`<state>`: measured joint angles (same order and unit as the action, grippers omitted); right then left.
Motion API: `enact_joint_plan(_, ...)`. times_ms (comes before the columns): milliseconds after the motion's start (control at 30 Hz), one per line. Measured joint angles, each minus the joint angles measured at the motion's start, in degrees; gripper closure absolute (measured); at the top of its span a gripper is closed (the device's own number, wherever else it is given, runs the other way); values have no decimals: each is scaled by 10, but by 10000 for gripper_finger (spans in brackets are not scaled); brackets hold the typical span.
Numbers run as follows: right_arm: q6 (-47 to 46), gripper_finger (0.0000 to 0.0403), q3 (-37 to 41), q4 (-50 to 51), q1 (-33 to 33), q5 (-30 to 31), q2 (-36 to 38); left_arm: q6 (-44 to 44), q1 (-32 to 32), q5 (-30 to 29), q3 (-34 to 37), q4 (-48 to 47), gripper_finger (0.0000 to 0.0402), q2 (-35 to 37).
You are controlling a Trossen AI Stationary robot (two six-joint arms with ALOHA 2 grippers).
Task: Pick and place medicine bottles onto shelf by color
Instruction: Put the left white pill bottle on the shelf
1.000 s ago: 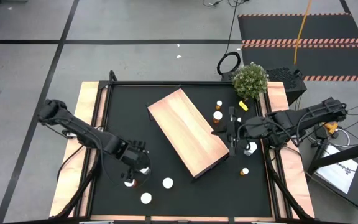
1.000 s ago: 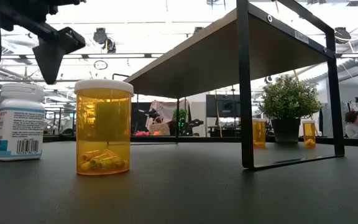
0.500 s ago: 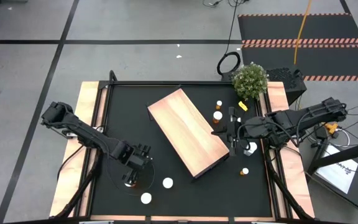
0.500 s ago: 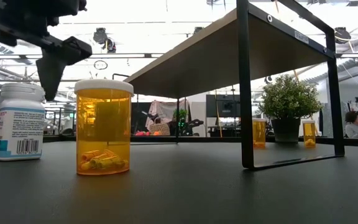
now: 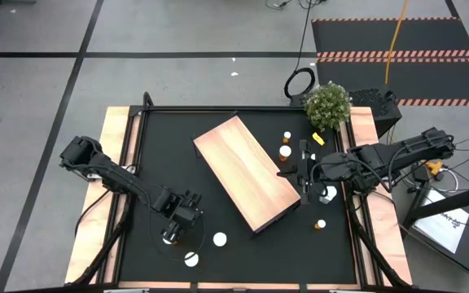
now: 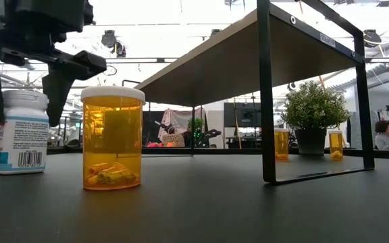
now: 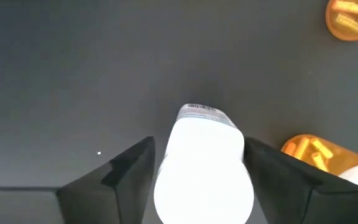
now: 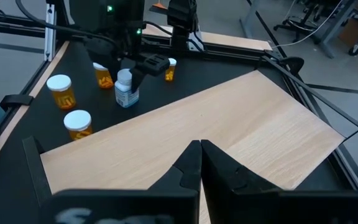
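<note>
A white medicine bottle (image 6: 22,135) stands upright on the black table near its left front corner; its cap is hidden under my left gripper in the high view (image 5: 169,238). My left gripper (image 7: 201,165) is open and points down over it, one finger on each side of the cap (image 7: 204,155). My right gripper (image 8: 199,155) is shut and empty, and hovers above the right edge of the light-wood shelf (image 5: 247,171). Orange bottles with white caps (image 5: 218,239) (image 5: 191,259) stand close to the white one. My left gripper comes at the white bottle from above, and its fingers (image 7: 129,171) flank the cap end of the upright bottle. I cannot tell whether they touch it. The bottle's base stands on the table.
More small bottles (image 5: 285,151) (image 5: 322,224) stand right of the shelf, near my right arm. A potted plant (image 5: 328,104) sits at the far right corner. The shelf's black frame leg (image 6: 267,94) stands on the table. An orange bottle (image 7: 316,152) is right beside my left fingers.
My left gripper has sunk over the white bottle and rolled somewhat about its own axis; its fingers now reach down past the cap on both sides. The bottle has stayed in place.
</note>
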<state>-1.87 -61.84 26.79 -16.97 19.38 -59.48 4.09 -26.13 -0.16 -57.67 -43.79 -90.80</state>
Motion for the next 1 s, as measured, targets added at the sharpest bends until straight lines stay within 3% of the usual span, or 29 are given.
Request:
enact_joint_plan(300, 0, 403, 0, 0, 0, 0, 0, -3, -2, -1, -1, -6, 228, 1)
enact_joint_plan(400, 0, 403, 0, 0, 0, 0, 0, -28, -2, -10, -1, -7, 211, 1)
enact_joint_plan(600, 0, 403, 0, 0, 0, 0, 0, -55, -3, -27, -1, -10, 129, 1)
enact_joint_plan(700, 0, 403, 0, 0, 0, 0, 0, -55, -5, -29, -1, -19, 108, 1)
enact_joint_plan(833, 0, 403, 0, 0, 0, 0, 0, -47, -10, -38, 0, -28, 109, 1)
enact_joint_plan(1000, 0, 403, 0, 0, 0, 0, 0, -24, -20, -60, 0, -27, 154, 0)
